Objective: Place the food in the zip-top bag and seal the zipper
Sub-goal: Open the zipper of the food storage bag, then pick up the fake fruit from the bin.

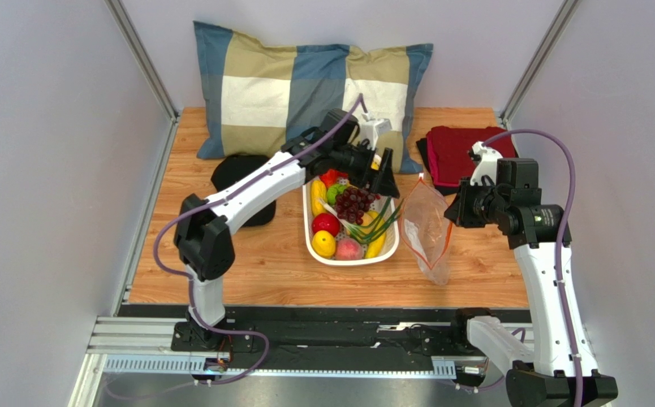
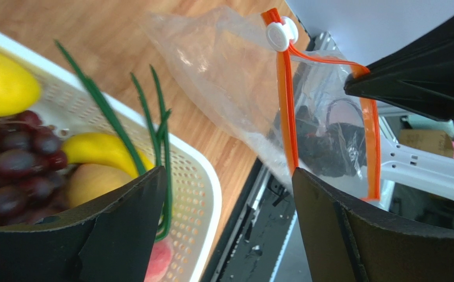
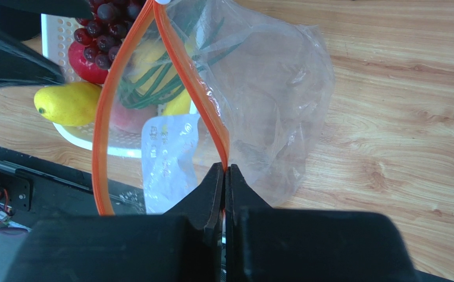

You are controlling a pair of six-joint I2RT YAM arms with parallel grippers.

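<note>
The food lies in a white perforated basket (image 1: 310,242): dark grapes (image 1: 355,202), green scallions (image 1: 382,222), a red apple (image 1: 326,223), yellow fruit and a pink peach (image 1: 349,249). To its right, the clear zip-top bag (image 1: 427,229) is held up with its mouth open. My right gripper (image 3: 224,170) is shut on one side of the orange zipper (image 3: 108,117), whose white slider (image 2: 281,34) sits at the far end. A white label (image 3: 167,158) shows on the bag. My left gripper (image 2: 229,173) stands open above the basket's right rim (image 2: 211,188), next to the bag's mouth, holding nothing.
A checked pillow (image 1: 305,85) leans at the back. A folded red cloth (image 1: 458,153) lies at the back right and a black object (image 1: 246,182) lies left of the basket. The table's front edge and metal rail (image 1: 305,339) run just below the bag.
</note>
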